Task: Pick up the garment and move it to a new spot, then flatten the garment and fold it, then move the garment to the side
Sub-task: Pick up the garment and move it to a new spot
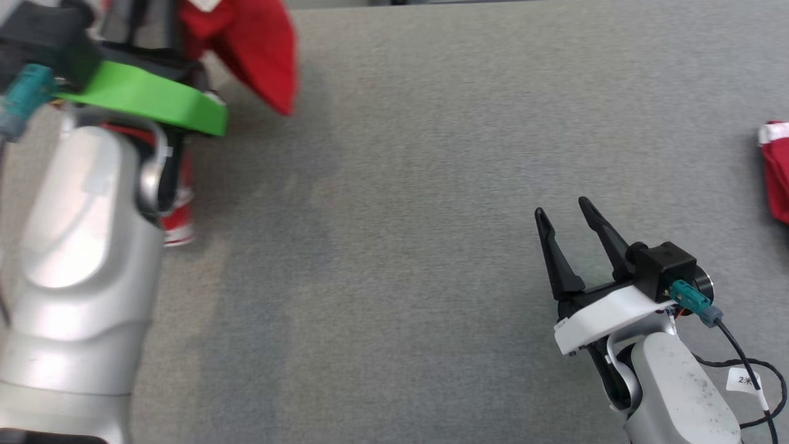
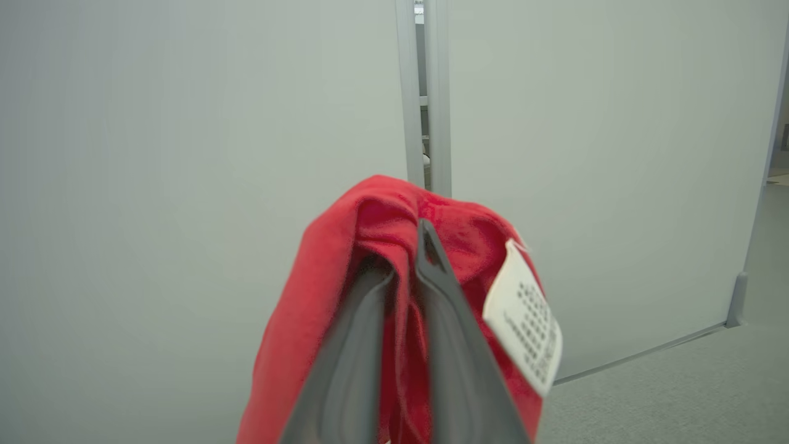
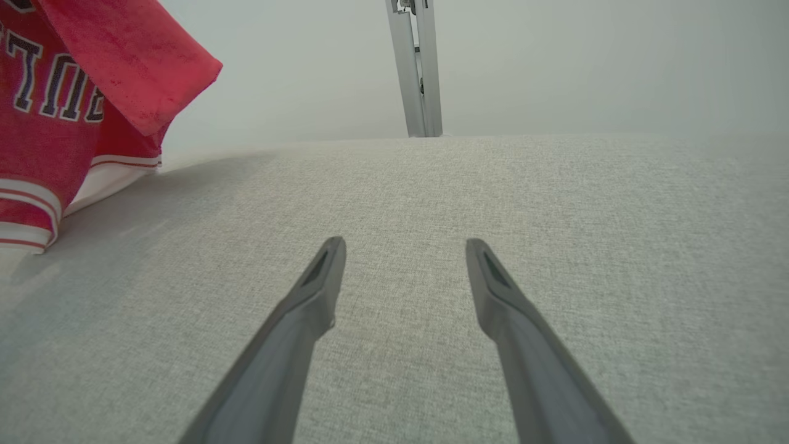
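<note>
The broad grey desk [image 1: 431,185], covered in a finely woven, slightly nubbly cloth, lies open across the middle of the head view, so you have plenty of room for a new spot. The red jersey-like garment [image 1: 259,43], soft knit with dark block lettering and a white-and-red striped hem, hangs bunched at the upper left of that view and at the upper left of the right wrist view [image 3: 74,92]. Its hem droops low toward the desk, and you cannot tell whether it brushes the surface. The left fingers [image 2: 428,253], long, dark and tapered, are pinched nearly together on a thick fold of the garment, with cloth draped over one tip. Since the hold is on a bunch rather than an edge, carry it smoothly, raise it enough for the hem to clear, and lower it over the bare centre so it lands spread rather than heaped. The right fingers [image 1: 601,231] stand wide apart with nothing between them, low at the lower right of the head view. Have them ready to take a shoulder or hem corner for flattening. Steer clear of the second red, white-trimmed cloth [image 1: 776,172] at the right edge. The small white printed label [image 2: 524,327] dangles beside the grip, which likely marks the neck or a seam.
</note>
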You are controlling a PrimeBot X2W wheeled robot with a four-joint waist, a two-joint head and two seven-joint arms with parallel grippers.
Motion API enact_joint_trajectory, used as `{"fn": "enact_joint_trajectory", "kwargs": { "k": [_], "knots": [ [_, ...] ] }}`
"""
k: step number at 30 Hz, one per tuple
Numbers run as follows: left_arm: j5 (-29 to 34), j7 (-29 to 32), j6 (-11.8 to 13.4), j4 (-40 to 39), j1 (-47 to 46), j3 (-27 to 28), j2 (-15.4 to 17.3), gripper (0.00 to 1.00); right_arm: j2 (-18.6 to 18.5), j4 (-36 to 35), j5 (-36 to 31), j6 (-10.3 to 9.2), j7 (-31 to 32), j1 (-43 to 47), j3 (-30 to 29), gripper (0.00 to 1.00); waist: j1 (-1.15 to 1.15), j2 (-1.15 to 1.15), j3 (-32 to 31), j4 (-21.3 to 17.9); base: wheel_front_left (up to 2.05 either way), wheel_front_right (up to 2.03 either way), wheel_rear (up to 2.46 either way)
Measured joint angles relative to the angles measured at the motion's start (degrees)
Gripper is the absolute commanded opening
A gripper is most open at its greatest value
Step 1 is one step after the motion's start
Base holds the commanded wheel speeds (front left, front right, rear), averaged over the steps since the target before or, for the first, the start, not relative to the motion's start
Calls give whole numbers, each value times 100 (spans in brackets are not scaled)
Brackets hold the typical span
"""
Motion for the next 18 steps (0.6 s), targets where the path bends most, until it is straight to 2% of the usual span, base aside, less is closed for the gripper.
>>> {"fn": "enact_joint_trajectory", "kwargs": {
  "k": [8,13,14,16,18],
  "knots": [
    [-278,1,0,-18,10,-1069,-788,0,1,-14,236,-1,0,42,260,100,0,0,-173,-764,0,0,0],
    [-416,0,0,144,142,-1389,-1057,0,-1,-12,261,-1,0,129,379,100,0,0,-217,-1237,0,0,0],
    [-408,0,0,243,227,-1472,-1087,21,1,-10,261,-1,0,131,396,100,0,0,-226,-1328,0,0,0],
    [-409,0,0,447,410,-1512,-1120,100,2,-7,260,-1,0,136,408,100,0,0,-244,-1469,0,0,0],
    [-371,0,37,692,706,-1390,-1133,100,-1,5,249,-1,0,177,331,100,0,0,-302,-1601,0,0,0]
  ]
}}
